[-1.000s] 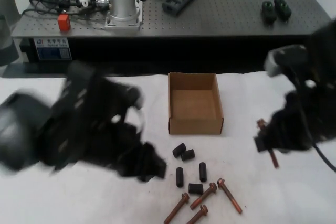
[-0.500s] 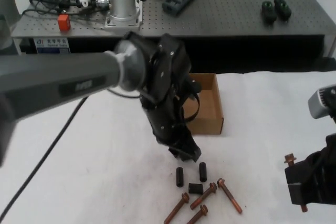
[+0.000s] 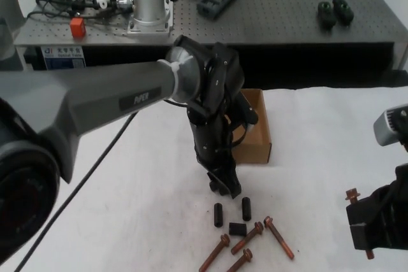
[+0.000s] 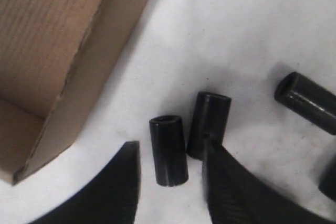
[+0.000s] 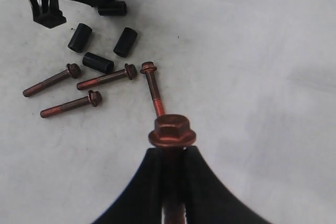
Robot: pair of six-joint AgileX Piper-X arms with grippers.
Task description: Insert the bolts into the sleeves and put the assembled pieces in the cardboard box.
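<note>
The left claw [image 3: 224, 188] stood released at frame centre, just below the cardboard box [image 3: 260, 151], straddling one black sleeve [image 4: 168, 150] lying lengthwise between its fingers, while the right claw [image 5: 172, 153], lower right, clenched a bolt [image 5: 175, 130].

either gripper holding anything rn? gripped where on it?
Right gripper holds a bolt by the shank, just under its hex head. Left gripper holds nothing: it is open, with a sleeve lying loose between its fingers.
</note>
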